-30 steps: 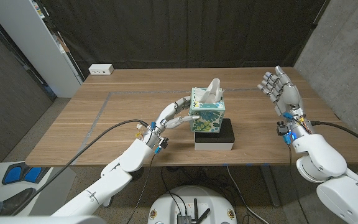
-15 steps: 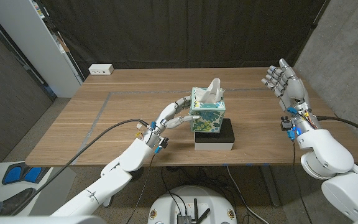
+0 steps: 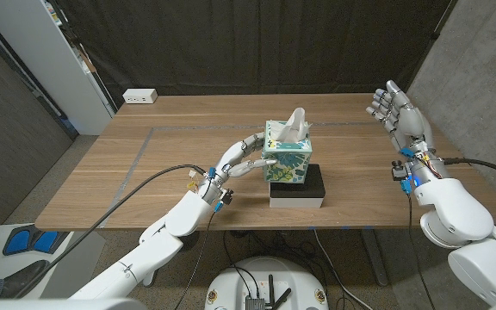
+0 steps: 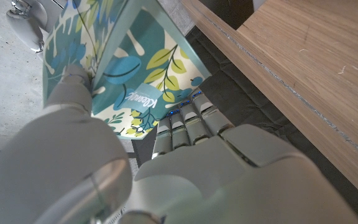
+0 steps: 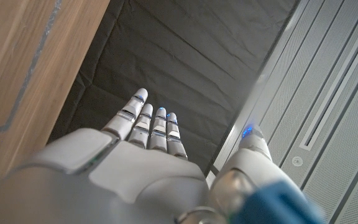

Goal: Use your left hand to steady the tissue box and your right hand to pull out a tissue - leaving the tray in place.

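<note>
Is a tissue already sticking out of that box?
Yes. A white tissue stands up out of the box top, untouched.

Wooden table (image 3: 145, 164): black-and-white tray (image 3: 298, 191) near front edge; white power strip (image 3: 139, 96) at far-left corner, well apart from tray.

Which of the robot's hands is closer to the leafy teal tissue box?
The left hand: it grips the leaf-patterned teal tissue box on its side. The right hand is raised and open, far off over the wooden table's right edge.

tissue box (image 4: 135, 68) wholly in frame, tray (image 3: 298, 191) partly hidden under box
</note>
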Robot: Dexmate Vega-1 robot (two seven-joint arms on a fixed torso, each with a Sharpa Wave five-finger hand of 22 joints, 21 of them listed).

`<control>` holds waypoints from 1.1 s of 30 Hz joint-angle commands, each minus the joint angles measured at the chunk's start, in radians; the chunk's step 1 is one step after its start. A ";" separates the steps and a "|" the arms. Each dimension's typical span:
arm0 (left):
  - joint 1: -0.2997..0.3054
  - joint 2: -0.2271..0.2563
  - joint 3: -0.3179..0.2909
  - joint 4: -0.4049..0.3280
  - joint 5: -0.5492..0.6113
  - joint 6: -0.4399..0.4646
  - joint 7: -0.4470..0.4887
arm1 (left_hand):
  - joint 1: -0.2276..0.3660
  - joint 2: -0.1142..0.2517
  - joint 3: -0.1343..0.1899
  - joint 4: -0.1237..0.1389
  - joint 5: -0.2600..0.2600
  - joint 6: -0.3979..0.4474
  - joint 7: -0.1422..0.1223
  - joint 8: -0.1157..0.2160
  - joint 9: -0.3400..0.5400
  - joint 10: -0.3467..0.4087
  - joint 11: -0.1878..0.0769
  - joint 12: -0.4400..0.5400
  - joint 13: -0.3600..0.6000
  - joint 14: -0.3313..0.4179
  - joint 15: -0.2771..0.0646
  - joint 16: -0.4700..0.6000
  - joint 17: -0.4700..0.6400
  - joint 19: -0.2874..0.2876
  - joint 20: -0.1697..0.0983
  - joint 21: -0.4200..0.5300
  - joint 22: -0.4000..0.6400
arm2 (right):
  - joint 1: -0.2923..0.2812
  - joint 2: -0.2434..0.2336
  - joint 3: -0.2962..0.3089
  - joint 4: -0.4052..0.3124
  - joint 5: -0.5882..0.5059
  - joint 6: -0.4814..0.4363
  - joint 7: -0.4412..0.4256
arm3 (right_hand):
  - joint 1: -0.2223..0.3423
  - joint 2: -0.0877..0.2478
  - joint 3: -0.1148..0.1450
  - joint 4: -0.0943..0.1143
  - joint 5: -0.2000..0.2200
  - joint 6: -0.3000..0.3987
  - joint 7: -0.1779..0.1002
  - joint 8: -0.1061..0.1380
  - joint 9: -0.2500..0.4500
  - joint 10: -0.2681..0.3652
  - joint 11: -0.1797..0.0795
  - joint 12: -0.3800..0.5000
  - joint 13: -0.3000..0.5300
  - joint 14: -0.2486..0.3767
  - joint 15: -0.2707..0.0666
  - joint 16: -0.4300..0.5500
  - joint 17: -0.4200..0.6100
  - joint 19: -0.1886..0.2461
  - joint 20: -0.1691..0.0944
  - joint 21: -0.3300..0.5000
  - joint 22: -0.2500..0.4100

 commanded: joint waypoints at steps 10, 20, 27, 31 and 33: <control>-0.007 -0.002 0.002 0.002 0.002 0.003 -0.004 | 0.006 0.008 0.000 0.001 0.009 0.011 0.002 -0.005 0.004 0.011 0.000 -0.004 0.006 0.009 -0.021 -0.001 0.002 0.007 -0.004 -0.001 0.002 | 0.012 0.006 0.002 -0.006 -0.321 -0.054 -0.039 | 0.006 0.007 0.007 -0.005 0.008 0.011 -0.005 0.006 0.003 0.007 -0.001 0.001 0.002 0.008 -0.005 0.007 0.003 0.007 -0.005 0.004 0.004; -0.009 0.000 0.002 -0.001 0.007 0.005 -0.005 | 0.006 0.009 -0.001 0.001 0.009 0.013 0.002 -0.006 0.004 0.014 0.000 -0.004 0.007 0.010 -0.022 -0.002 0.002 0.008 -0.005 -0.002 0.002 | 0.009 -0.001 0.008 -0.029 -0.517 -0.109 -0.055 | 0.010 0.008 0.009 -0.007 0.008 0.016 -0.008 0.006 0.003 0.011 -0.007 0.001 0.002 0.008 -0.012 0.006 0.002 0.008 -0.005 0.003 0.004; -0.016 -0.002 0.005 0.003 0.007 -0.001 -0.008 | 0.006 0.009 -0.002 0.001 0.009 0.014 0.002 -0.007 0.004 0.014 -0.002 -0.005 0.007 0.010 -0.021 -0.002 0.002 0.008 -0.004 -0.002 0.002 | 0.010 -0.003 0.003 -0.053 -0.631 -0.167 -0.051 | 0.012 0.008 0.010 -0.007 0.008 0.020 -0.005 0.007 0.003 0.012 -0.007 0.001 0.002 0.007 -0.011 0.005 0.001 0.005 -0.005 0.002 0.004; -0.017 -0.003 0.006 0.005 0.006 -0.002 -0.009 | 0.007 0.009 -0.003 0.001 0.009 0.013 0.001 -0.008 0.005 0.014 -0.003 -0.006 0.007 0.010 -0.021 -0.003 0.002 0.008 -0.004 -0.002 0.002 | 0.011 -0.003 -0.001 -0.065 -0.684 -0.197 -0.046 | 0.014 0.008 0.011 -0.008 0.009 0.022 -0.003 0.007 0.003 0.019 -0.003 0.003 0.002 0.009 -0.011 0.005 0.000 0.003 0.000 0.001 0.004; -0.018 -0.003 0.006 0.005 0.008 -0.001 -0.009 | 0.007 0.009 -0.003 0.001 0.009 0.014 0.001 -0.008 0.005 0.015 -0.003 -0.006 0.007 0.011 -0.021 -0.003 0.002 0.008 -0.004 -0.003 0.002 | 0.011 -0.004 -0.004 -0.068 -0.708 -0.207 -0.044 | 0.015 0.009 0.011 -0.008 0.009 0.023 -0.003 0.007 0.003 0.019 -0.004 0.003 0.002 0.008 -0.010 0.005 0.000 0.003 0.001 0.001 0.004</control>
